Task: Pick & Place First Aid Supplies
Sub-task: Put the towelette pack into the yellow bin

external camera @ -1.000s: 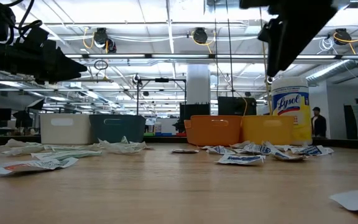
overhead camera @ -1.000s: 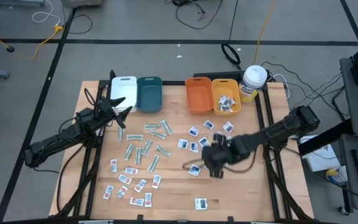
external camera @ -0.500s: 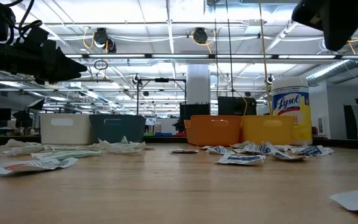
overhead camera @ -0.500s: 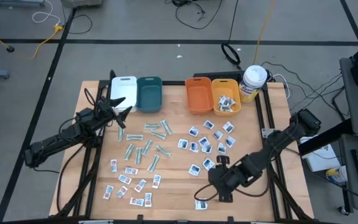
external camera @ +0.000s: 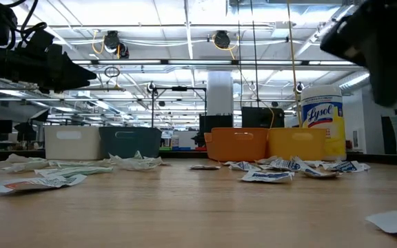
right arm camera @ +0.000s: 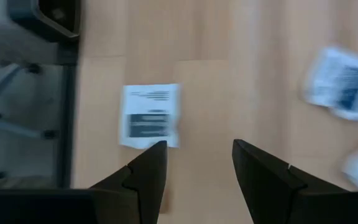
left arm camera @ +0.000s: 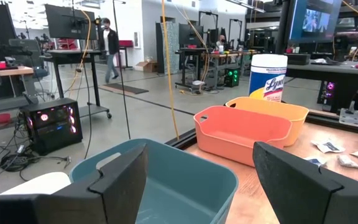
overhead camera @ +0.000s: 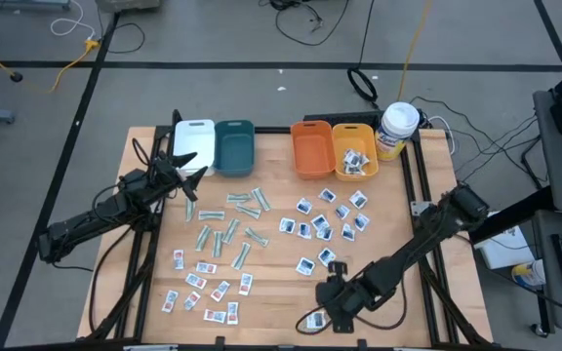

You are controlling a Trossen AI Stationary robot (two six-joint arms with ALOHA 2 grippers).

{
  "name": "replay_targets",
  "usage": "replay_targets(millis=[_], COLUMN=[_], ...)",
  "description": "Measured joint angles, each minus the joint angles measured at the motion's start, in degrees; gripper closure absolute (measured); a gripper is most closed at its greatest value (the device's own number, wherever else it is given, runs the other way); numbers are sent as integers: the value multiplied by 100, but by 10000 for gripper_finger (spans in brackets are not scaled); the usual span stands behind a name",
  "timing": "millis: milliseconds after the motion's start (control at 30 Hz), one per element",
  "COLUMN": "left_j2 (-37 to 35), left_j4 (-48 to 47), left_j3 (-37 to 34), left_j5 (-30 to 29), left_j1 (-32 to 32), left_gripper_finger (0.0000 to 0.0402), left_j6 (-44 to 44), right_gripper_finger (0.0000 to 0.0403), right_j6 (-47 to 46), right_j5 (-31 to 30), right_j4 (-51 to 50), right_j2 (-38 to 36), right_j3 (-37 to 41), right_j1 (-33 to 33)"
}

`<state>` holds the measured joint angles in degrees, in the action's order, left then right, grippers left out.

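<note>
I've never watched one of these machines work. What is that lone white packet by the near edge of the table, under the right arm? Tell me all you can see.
The lone white packet is a flat, squarish paper-like sachet with dark print: small text lines above a darker block. It lies flat on the wooden table, near the table's edge, apart from the other packets. Nothing touches it; the right gripper hovers open just beside it.

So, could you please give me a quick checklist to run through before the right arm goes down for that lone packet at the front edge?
1. Right hand open, nothing between its fingers: ok.
2. Lone packet lies flat on the table, clear of other packets: ok.
3. Right hand centred over it: not ok; the packet sits off to one side.
4. Yellow bin has room: ok.
5. Left hand parked open by the teal bin, out of the way: ok.
</note>
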<state>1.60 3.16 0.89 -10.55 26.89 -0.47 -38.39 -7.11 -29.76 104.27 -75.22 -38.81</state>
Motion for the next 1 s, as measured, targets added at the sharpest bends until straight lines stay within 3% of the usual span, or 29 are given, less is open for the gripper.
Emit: replay_targets(millis=[300,600,733,900,1000], left_j2=[-2,-2,-1,-1,-1], left_j4=[2,2,2,2,2], left_j3=[0,-1,-1,-1,-1], left_j5=[2,0,2,1,2], left_j1=[0,2,2,2,2], left_gripper_finger=[105,105,105,105,105], left_j6=[2,1,0,0,1], right_gripper_finger=[227,236,283,384,393], right_j6=[-16,1,-15,25,24], right_j5=[277,269,271,333,437], right_j4=[757,946,1102,1148,1151], right_j2=[786,898,896,896,896], right_j3=[-2,-4,-4,-4,-4], right_j1=[-160,-155,-155,-155,-155])
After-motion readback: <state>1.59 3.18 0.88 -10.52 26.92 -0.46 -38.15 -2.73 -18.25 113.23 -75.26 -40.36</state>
